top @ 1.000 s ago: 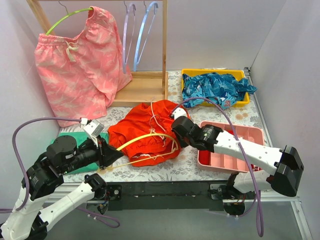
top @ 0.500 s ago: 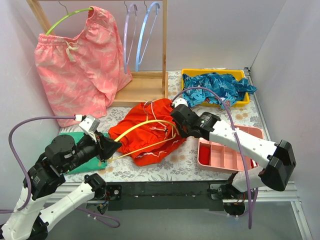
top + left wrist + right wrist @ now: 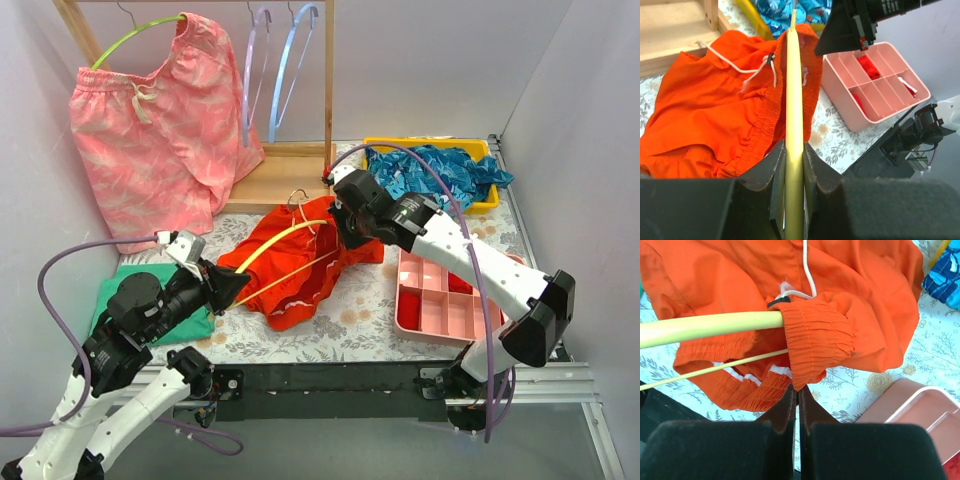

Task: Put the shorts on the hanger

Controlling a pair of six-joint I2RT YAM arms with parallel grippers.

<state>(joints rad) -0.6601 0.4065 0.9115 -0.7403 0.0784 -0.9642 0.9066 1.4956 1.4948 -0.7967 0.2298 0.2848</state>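
"Yellow plastic on the left first: our left hand (image 3: 794,150) is nearly closed, clamped on the end of the hanger (image 3: 794,95). Has it moved?"

"A little, toward the middle of the table (image 3: 370,325) compared with a second ago. The hanger's arc now rides higher and reaches farther back."

"And the shorts (image 3: 300,285)?"

"They sit mid-table, partly lifted, with the elastic waistband threaded over the hanger's arm. A second ago they were a flatter heap nearer our bases. Now the cloth is drawn out along the rod."

"Is that our right hand (image 3: 796,399) at work?"

"We think so. It is shut tight, pinching a fold of the waistband, and it has travelled away from the pink tray (image 3: 470,300) toward the wooden rack (image 3: 290,180)."

"What does that mean for the job?"

"We judge the waistband is being pulled farther onto the hanger, so the threading is under way. Most of the fabric still sags to the table, so the shorts are not yet seated."
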